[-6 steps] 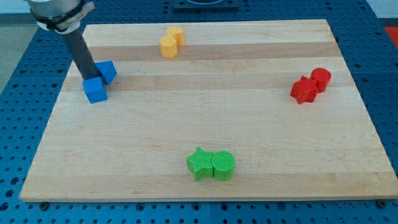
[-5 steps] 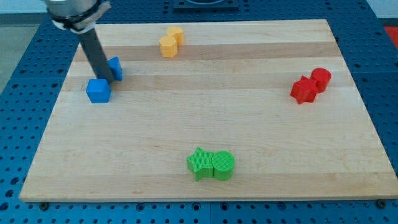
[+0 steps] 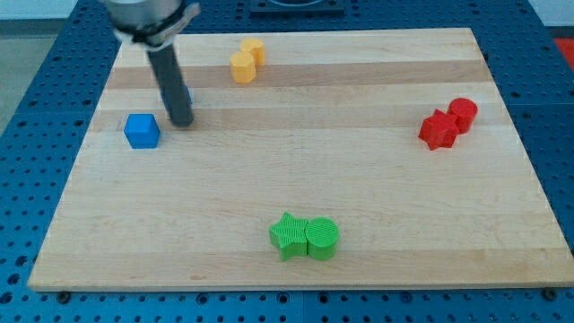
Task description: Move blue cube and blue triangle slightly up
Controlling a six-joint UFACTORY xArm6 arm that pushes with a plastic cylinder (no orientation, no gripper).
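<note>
The blue cube [image 3: 142,131] sits near the board's left edge. The blue triangle [image 3: 186,94] is up and right of it, almost wholly hidden behind my dark rod; only a thin blue sliver shows. My tip [image 3: 182,123] rests on the board just right of the cube, with a small gap between them, and right in front of the triangle.
Two yellow blocks [image 3: 244,61] touch each other at the top centre. Two red blocks [image 3: 447,123] sit together at the right. A green star [image 3: 288,236] and a green cylinder [image 3: 322,238] touch at the bottom centre. The wooden board [image 3: 359,179] lies on a blue pegboard.
My rod has slid right, from the cube's upper edge to a spot right of it. The triangle now lies hidden behind the rod. The cube sits a little right of its earlier spot.
</note>
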